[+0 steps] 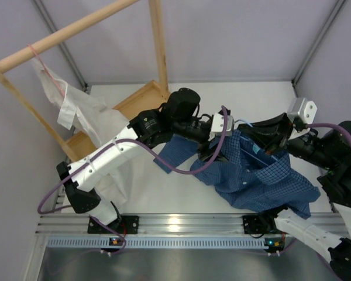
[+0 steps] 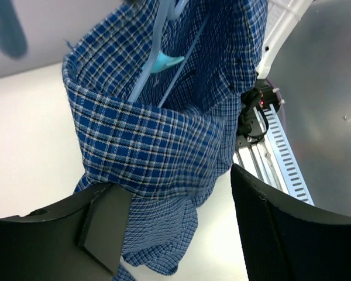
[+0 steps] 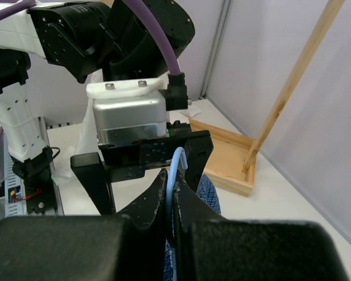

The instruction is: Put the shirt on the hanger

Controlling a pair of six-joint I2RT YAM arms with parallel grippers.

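The shirt lies bunched on the right half of the desk. Its lower folds reach toward the near edge, just short of the metal rail, and one sleeve end points left toward mid-desk. The right end effector has its fingers pressed together on the thin wire of the hanger, holding it upright above the blue cloth. In the left wrist view the hanger's pale-blue wires sit inside the shirt's open neck.

The left end effector stands apart, with a fold of checked fabric between its fingers. The cloth touches the left pad, while a strip of desk shows before the other finger. The two end effectors face each other closely over the shirt, with little room between them.

Bare desk shows behind both arms up to the far edge, and also left of the sleeve. The wooden rack and the white garment fill the far-left corner, well apart from the shirt.
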